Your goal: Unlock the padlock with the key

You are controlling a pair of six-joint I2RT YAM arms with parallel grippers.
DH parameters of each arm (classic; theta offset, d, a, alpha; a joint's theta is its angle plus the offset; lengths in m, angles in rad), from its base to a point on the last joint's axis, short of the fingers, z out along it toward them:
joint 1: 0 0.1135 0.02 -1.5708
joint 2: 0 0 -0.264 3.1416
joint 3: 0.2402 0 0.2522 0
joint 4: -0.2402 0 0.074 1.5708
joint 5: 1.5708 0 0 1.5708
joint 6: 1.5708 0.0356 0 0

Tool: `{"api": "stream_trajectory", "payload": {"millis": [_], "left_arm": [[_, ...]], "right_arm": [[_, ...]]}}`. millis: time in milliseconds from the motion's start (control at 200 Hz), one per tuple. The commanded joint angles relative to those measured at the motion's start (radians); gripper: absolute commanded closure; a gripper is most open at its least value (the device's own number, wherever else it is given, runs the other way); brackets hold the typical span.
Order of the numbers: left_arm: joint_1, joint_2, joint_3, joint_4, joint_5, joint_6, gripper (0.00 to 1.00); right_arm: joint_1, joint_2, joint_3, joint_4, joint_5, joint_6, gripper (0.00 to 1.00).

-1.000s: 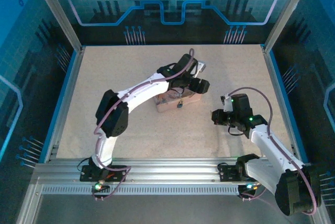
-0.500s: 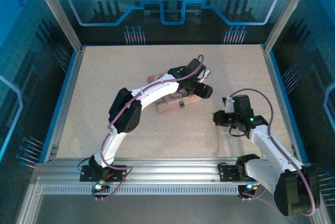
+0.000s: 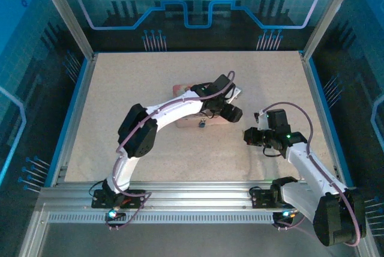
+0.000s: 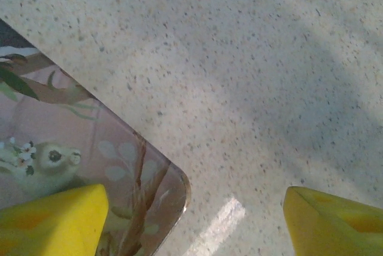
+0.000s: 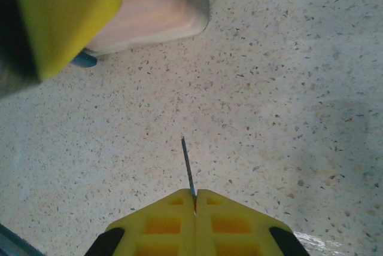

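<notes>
Key (image 5: 188, 166) clamped in right jaws; table (image 4: 257, 76) open past tin (image 4: 78, 130) corner.

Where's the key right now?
In the right wrist view, the key is pinched in the shut right gripper. Its blade sticks out over the table toward the tin at upper left.

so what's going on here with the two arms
Two arms are working at a small padlock at the near edge of a pink tin. The left pincer is open above the tin's corner. The right pincer is shut on the key, its blade pointing toward the tin but apart from it. The key is not yet in the padlock.
</notes>
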Motion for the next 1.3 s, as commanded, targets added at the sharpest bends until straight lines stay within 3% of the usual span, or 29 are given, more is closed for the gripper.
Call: {"api": "stream_trajectory", "payload": {"millis": [0,370,585,995,1156,1296], "left_arm": [[-0.006,-0.069,-0.071,-0.020,0.042,-0.010,0.21],[-0.007,-0.115,-0.080,-0.004,0.063,-0.028,0.20],[-0.006,-0.254,-0.150,0.045,0.029,-0.048,0.15],[0.019,-0.658,-0.685,0.265,-0.026,-0.232,0.09],[0.037,-0.730,-0.854,0.350,-0.011,-0.333,0.08],[0.105,-0.729,-0.942,0.438,0.039,-0.407,0.08]], "right_arm": [[-0.017,0.003,-0.015,0.010,-0.049,-0.011,0.98],[-0.016,0.020,-0.007,0.052,-0.112,-0.009,0.99],[-0.009,0.029,0.001,0.132,-0.194,0.016,0.99],[0.061,0.236,0.150,0.281,-0.250,0.029,0.99],[0.080,0.347,0.229,0.309,-0.234,0.038,0.99],[0.093,0.437,0.296,0.309,-0.218,0.045,0.99]]}}
